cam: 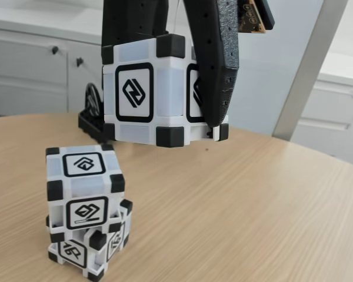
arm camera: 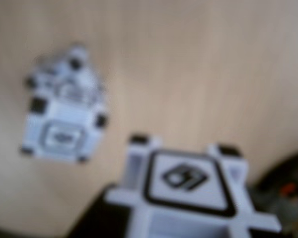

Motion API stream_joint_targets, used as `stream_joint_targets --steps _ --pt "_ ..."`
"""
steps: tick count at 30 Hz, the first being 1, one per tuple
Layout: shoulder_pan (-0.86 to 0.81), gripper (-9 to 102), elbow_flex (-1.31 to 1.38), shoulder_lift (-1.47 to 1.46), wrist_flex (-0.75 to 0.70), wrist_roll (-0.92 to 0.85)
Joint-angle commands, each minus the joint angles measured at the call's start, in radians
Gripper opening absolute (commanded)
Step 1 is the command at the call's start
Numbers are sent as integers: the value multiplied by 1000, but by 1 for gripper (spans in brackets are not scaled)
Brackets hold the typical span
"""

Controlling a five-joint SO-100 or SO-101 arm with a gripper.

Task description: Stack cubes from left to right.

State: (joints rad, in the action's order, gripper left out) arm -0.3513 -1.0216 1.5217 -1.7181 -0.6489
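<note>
White translucent plastic with black corner blocks: that is the cube [cam: 159, 88] my pincer [cam: 165, 126] is pinching, held in the air well clear of the desk [cam: 253, 200]. In the fixed view one black finger [cam: 215, 70] lies flat against the cube's right-hand face and covers part of the marker there; the opposite finger sits behind the cube and its contact cannot be seen. The held cube hangs roughly level, a glyph marker facing the camera. Below my pincer and to its left in the fixed view stand the other two cubes, one on the other: the upper cube [cam: 82, 188] rests squarely on the lower cube [cam: 85, 249], which is turned at an angle beneath it so its corners jut out. The stack stands on light wood-grain desk surface, apart from the held cube, with open air between them. The wrist view is blurred; it shows the held cube [arm camera: 188, 193] at the bottom edge with a glyph face upward, and the stack [arm camera: 62, 119] up and to the left of it on the desk [arm camera: 198, 64]. White cabinets [cam: 29, 70] stand behind the desk.
</note>
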Motion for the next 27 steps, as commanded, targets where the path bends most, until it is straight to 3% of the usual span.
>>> stream_joint_targets --steps 1,9,27 --pt "-49 14 15 46 -11 -20" --pt "-127 14 -87 46 -11 -95" --pt "-129 13 -301 186 -11 -176"
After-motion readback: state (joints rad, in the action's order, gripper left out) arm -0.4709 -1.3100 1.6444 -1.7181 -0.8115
